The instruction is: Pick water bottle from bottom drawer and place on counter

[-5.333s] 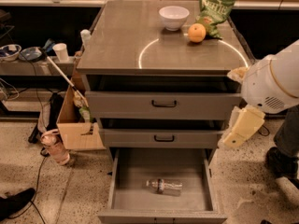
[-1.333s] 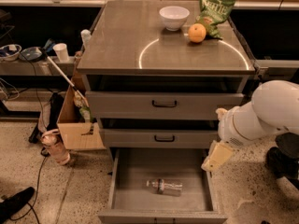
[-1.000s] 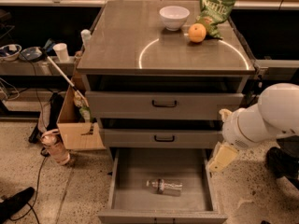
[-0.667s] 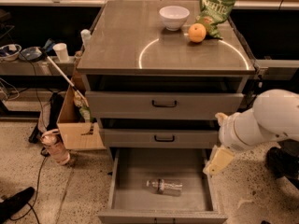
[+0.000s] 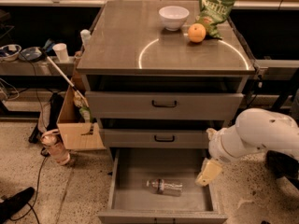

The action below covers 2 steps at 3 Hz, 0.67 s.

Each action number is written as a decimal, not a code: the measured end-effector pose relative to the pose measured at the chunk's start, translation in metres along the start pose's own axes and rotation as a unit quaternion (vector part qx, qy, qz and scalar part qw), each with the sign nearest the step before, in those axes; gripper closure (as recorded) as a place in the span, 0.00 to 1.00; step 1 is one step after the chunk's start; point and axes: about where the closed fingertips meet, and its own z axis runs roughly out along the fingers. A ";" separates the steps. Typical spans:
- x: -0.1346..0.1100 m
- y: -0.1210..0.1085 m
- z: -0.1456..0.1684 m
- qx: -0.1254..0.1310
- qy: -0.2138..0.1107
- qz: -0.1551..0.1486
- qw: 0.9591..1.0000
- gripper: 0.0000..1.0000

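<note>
Nearby, gripper [image 5: 209, 172] right of water bottle [image 5: 164, 187], apart.

water bottle [image 5: 164, 187] flat in open bottom drawer [image 5: 140, 169] | end effector [image 5: 208, 172] over right rim

Up top at the back sits a white bowl [image 5: 173, 17], and to its right a green chip bag [image 5: 216, 10] with an orange [image 5: 196, 32] right in front of it. Over on the left there's a side shelf [image 5: 32, 68] holding a white cup [image 5: 60, 52] and two shallow dishes. A pale stick [image 5: 65, 76] slants down from there into a cardboard box [image 5: 77, 127]. On the speckled floor a pinkish bottle [image 5: 56, 147] lies beside the box, with a black shoe [image 5: 14, 204] bottom left. Far right, a dark lump [image 5: 282, 164] sits behind the gripper [image 5: 209, 171], which is low at the cabinet's right.
</note>
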 end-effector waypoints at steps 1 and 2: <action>0.001 0.008 0.029 -0.016 -0.006 0.006 1.000 0.00; -0.001 0.016 0.058 -0.033 -0.008 0.013 0.999 0.00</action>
